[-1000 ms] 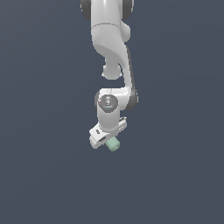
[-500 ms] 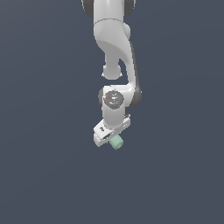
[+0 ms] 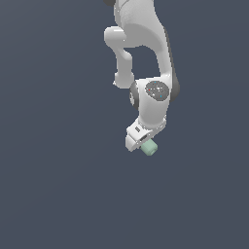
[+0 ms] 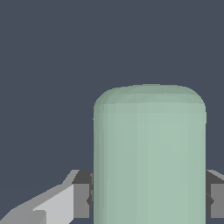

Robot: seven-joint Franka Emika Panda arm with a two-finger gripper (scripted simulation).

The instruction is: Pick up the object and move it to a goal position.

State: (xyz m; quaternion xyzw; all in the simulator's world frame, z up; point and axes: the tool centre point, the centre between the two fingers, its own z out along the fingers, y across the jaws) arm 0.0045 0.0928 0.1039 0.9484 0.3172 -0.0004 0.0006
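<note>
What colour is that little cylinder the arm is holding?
Pale mint green, plain with no pattern. The cylinder shows best in the wrist view, filling much of it.

You are looking at a smooth, matt pale mint-green cylinder (image 4: 149, 157); the white end effector (image 3: 138, 141) is showing a glossy, plastic-like shell.

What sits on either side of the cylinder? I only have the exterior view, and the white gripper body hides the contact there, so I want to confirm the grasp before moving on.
Observer: In the wrist view the mint-green cylinder sits between the two fingers of the gripper, one pad against each side.
Operator: Any gap at the pads?
Observer: None visible; both dark pads meet the cylinder's sides.
Operator: Does it poke past the fingertips?
Observer: Yes, its rounded end extends well beyond them, with only plain dark background behind.
</note>
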